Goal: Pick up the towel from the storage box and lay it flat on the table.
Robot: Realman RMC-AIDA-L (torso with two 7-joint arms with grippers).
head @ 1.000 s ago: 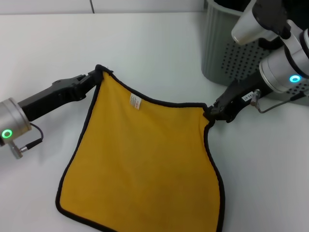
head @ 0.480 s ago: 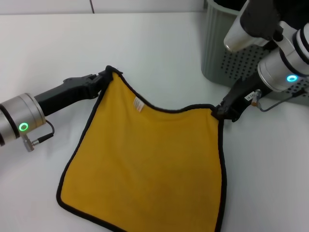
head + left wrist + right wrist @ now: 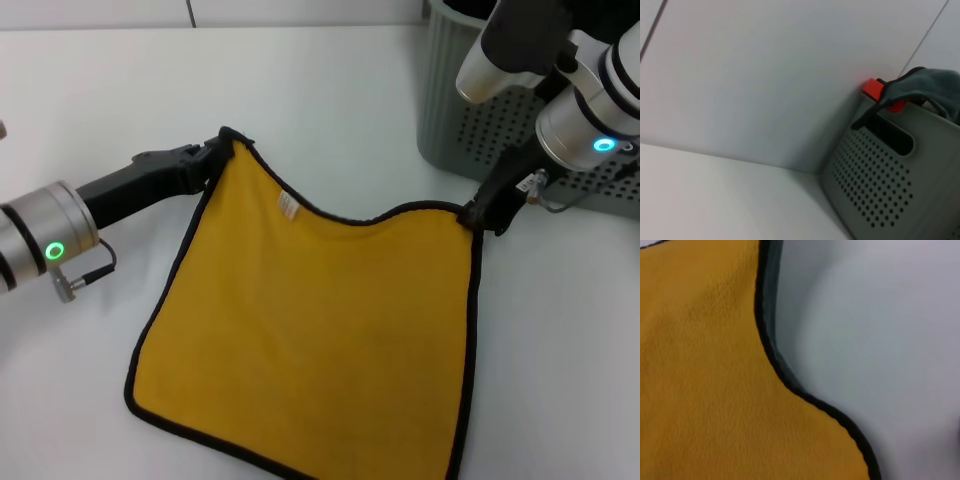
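Towel: yellow face up, black edging, white label near far edge. Out of the box, most of it lying on the table; far edge sags in a curve btwn my two grips.
Left gripper: pinched shut on far-left corner, held low over the table.
Right gripper: closed on far-right corner, just in front of the box.
Change: vs a sec ago my right gripper has moved outward to the right and my left a bit farther from me; the gap btwn corners is wider, and the right edge now runs straighter down.
Meaning: looks like the spread is nearly done; towel seems close to flat, only the held edge appears raised.
Next, my guess: pull the sag out, lower both corners, let go.
Box contents: dark cloth draped over the rim, red item beside it, seen from left wrist cam.
Right wrist cam: towel edge close up, teal underside showing along the hem.
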